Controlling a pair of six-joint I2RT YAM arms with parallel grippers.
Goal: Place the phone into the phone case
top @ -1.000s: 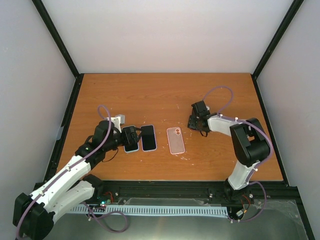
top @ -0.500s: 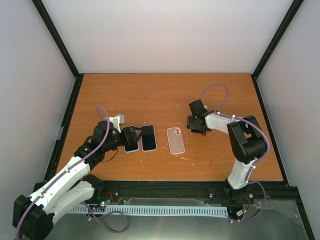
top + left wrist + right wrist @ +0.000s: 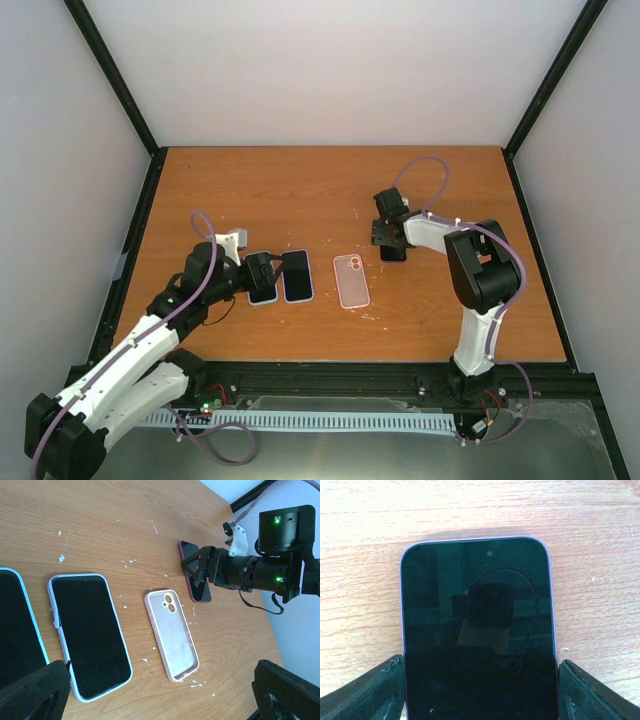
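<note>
A purple-edged phone [image 3: 477,630] lies screen up on the wooden table; it also shows in the top view [image 3: 393,252] and the left wrist view [image 3: 194,575]. My right gripper [image 3: 388,234] has a finger against each long side of the phone and is shut on it. The empty pale pink phone case [image 3: 351,280] lies open side up left of it, also in the left wrist view [image 3: 171,635]. My left gripper [image 3: 262,274] is open and empty, hovering over the phones at the left.
Two other cased phones lie screen up left of the case: one with a white rim [image 3: 90,635] and one with a light blue rim [image 3: 17,630], partly under my left gripper. White crumbs dot the table [image 3: 450,320].
My right gripper has shifted toward the back left and turned, so the phone now shows at its near side. The left arm has barely moved.
</note>
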